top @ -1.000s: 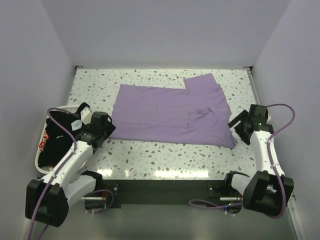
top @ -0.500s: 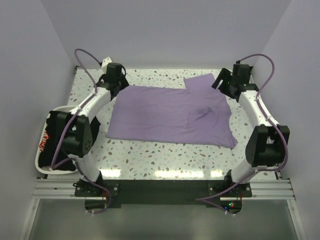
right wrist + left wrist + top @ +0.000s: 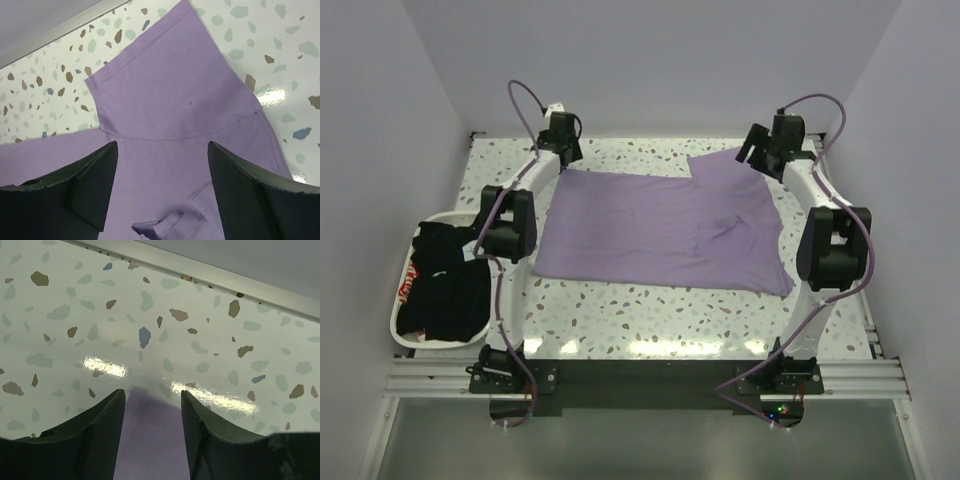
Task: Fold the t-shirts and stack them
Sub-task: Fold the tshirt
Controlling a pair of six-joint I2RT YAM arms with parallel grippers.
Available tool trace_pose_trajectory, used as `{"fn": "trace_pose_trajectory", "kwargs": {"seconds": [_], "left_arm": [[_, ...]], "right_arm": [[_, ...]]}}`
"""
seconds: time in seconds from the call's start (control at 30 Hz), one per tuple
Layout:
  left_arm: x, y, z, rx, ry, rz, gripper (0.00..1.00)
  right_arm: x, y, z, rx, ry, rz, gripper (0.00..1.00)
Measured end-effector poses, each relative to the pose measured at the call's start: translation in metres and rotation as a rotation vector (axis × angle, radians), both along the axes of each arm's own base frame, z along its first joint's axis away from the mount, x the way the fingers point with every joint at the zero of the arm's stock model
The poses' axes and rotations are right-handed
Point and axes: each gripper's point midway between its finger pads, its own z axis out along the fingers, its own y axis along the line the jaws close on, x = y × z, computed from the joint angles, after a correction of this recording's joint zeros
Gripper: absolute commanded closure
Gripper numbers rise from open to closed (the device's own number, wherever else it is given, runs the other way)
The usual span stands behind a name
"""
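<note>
The lavender t-shirt [image 3: 660,225] lies spread flat in the middle of the speckled table, one sleeve [image 3: 720,165] pointing to the far right. My left gripper [image 3: 563,160] is open at the shirt's far-left corner; in the left wrist view the gripper [image 3: 152,400] has the purple corner [image 3: 150,440] lying between its fingers. My right gripper [image 3: 757,152] is open over the far-right sleeve; in the right wrist view the gripper [image 3: 162,150] is spread wide above the sleeve [image 3: 165,95]. Black t-shirts [image 3: 445,290], one with a red-and-white print [image 3: 408,285], lie piled in the tray.
A white tray [image 3: 428,218] sits at the table's left edge. A metal rail [image 3: 210,275] runs along the far edge of the table just beyond my left gripper. White walls close in the far, left and right sides.
Both arms have swung from the near half of the table out to the far edge, the left to the shirt's far-left corner, the right to the far-right sleeve. The shirt has not moved.
</note>
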Motion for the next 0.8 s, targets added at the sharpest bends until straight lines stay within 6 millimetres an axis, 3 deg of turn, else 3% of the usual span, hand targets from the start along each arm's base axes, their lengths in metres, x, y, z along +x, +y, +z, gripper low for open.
{"fn": "trace_pose_trajectory", "kwargs": {"seconds": [0.2, 0.67, 0.8], "left_arm": [[-0.006, 0.008, -0.035, 0.021, 0.075, 0.015, 0.48], [-0.014, 0.021, -0.047, 0.072, 0.116, 0.07, 0.52], [-0.016, 0.022, -0.059, 0.076, 0.138, 0.07, 0.59]], "right_arm": [[0.015, 0.0, -0.002, -0.008, -0.016, 0.006, 0.25], [0.02, -0.001, -0.008, -0.029, -0.015, 0.022, 0.25], [0.023, -0.002, -0.016, -0.036, -0.004, 0.028, 0.25]]}}
